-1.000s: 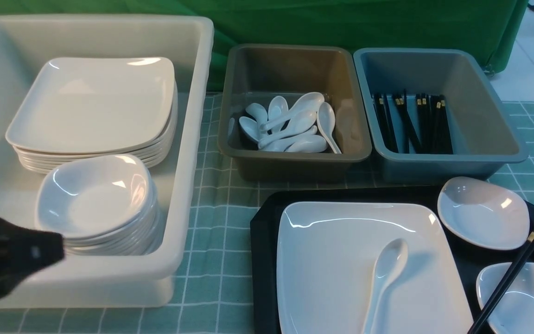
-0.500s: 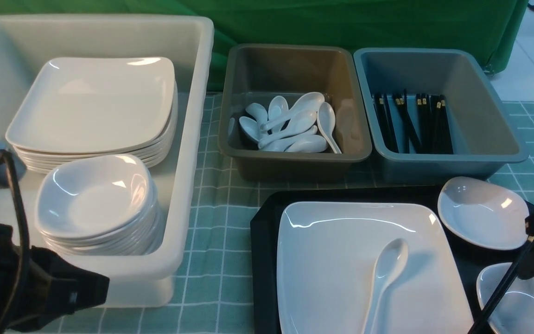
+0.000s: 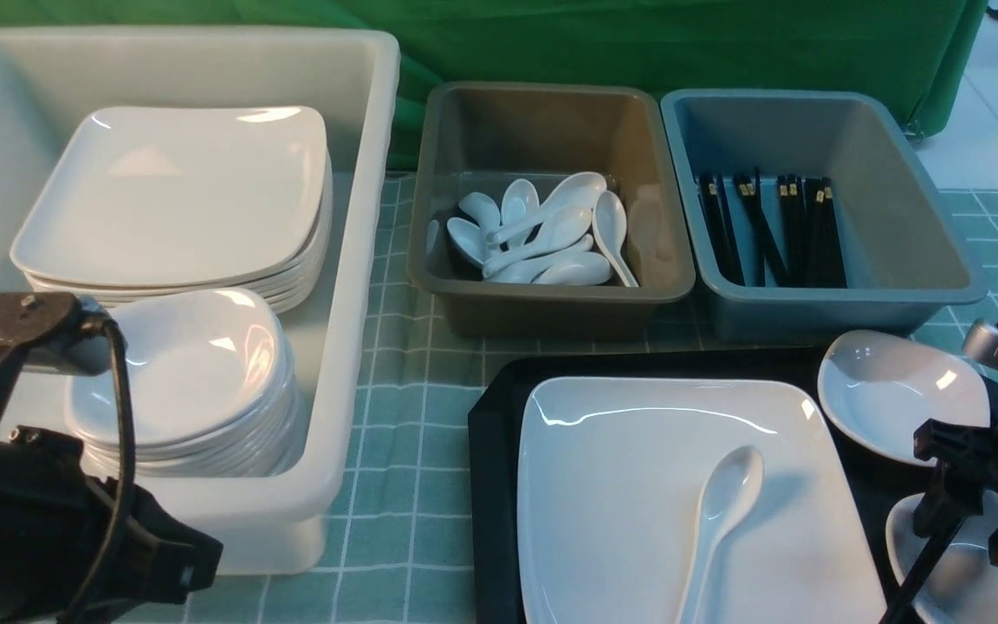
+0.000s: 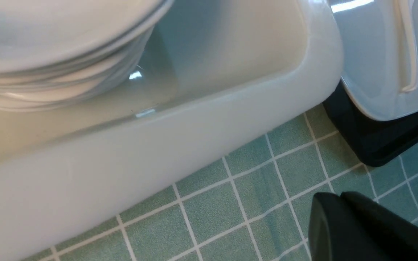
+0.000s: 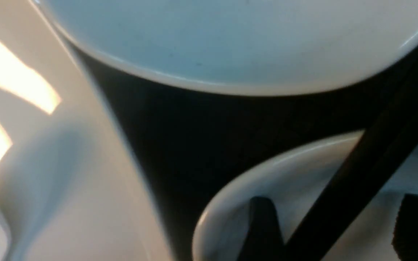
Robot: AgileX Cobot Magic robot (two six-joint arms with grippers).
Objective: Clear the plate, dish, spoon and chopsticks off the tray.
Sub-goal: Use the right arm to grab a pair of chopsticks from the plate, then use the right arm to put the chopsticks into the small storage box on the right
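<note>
The black tray [image 3: 499, 399] holds the white square plate [image 3: 638, 485], and the white spoon [image 3: 720, 511] lies on that plate. Two small white dishes sit at the tray's right, a far dish [image 3: 889, 390] and a near dish [image 3: 958, 581]. The black chopsticks [image 3: 923, 563] lie slanted across the near dish. My right gripper [image 3: 980, 520] is open and low over that dish. In the right wrist view the chopsticks [image 5: 357, 174] run between its two spread fingers. My left gripper [image 3: 196, 555] is shut and empty above the cloth in front of the tub, left of the tray.
A big white tub [image 3: 360, 260] at the left holds a stack of square plates and a stack of small dishes. Behind the tray stand a brown bin [image 3: 551, 299] with several spoons and a blue-grey bin [image 3: 845, 303] with several chopsticks. Green checked cloth [image 3: 412, 433] covers the table.
My right gripper came in from the right, opened, and now straddles the chopsticks over the near dish. My left arm came down further into view at the lower left, gripper still shut.
</note>
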